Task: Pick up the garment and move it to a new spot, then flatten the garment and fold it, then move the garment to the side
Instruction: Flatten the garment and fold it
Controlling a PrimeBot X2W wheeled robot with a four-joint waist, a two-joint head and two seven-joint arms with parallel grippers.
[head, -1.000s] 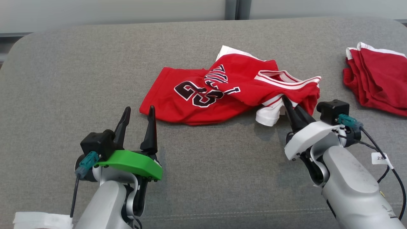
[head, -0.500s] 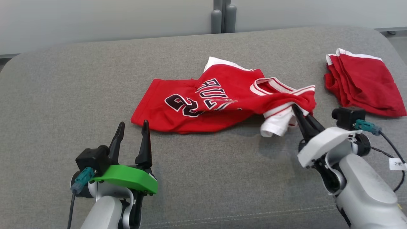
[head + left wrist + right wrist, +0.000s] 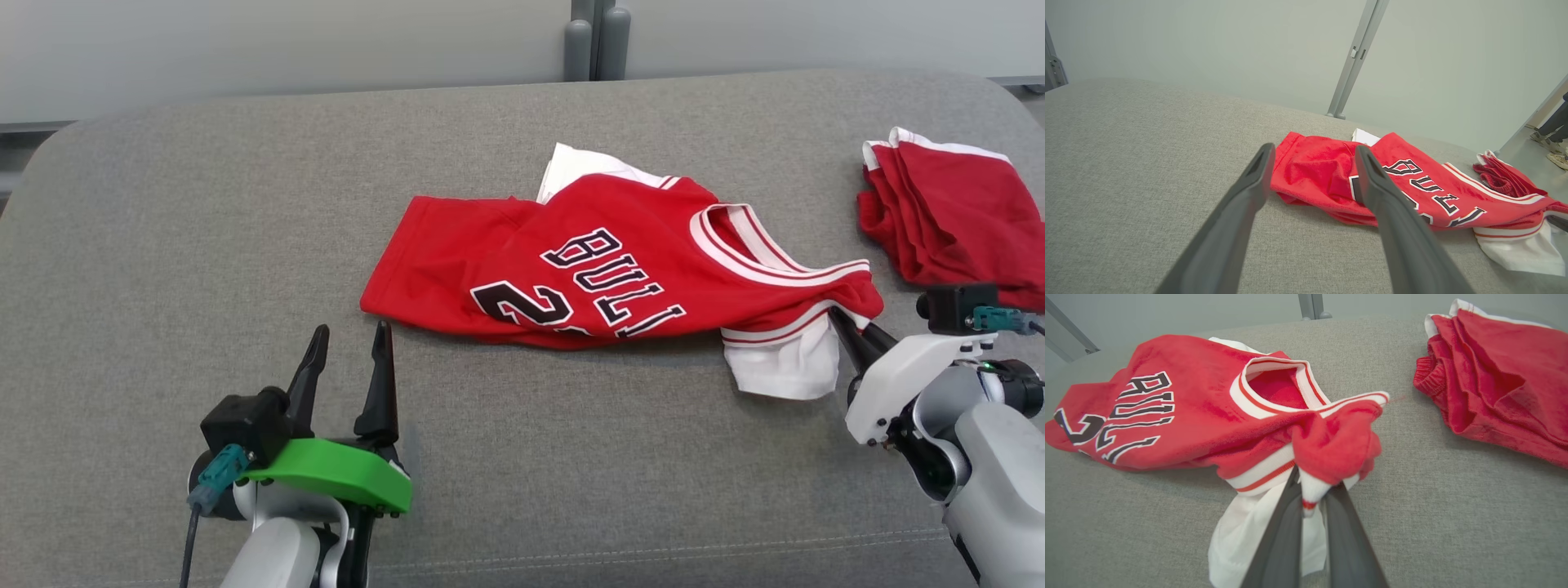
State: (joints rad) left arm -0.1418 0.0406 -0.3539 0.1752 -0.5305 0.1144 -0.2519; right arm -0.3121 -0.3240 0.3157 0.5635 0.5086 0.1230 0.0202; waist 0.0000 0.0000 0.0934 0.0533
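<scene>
The garment (image 3: 620, 269) is a red jersey with white trim and black lettering, lying crumpled across the middle of the grey surface. My right gripper (image 3: 845, 327) is shut on the garment's right shoulder, where red and white cloth bunches around the fingertips (image 3: 1310, 490). A white flap (image 3: 784, 367) hangs below that pinch. My left gripper (image 3: 351, 335) stands open at the lower left, just short of the garment's left hem (image 3: 1298, 175), holding nothing.
A second red garment (image 3: 955, 212) with white trim lies in a folded heap at the far right, close to my right arm (image 3: 980, 441). The grey cushioned surface (image 3: 204, 245) runs wide to the left. A pale wall with a grey post (image 3: 596, 41) stands behind.
My right gripper has pulled the garment's shoulder to the right, stretching the jersey out so its lettering shows. The head camera has shifted. The left gripper stays open in place.
</scene>
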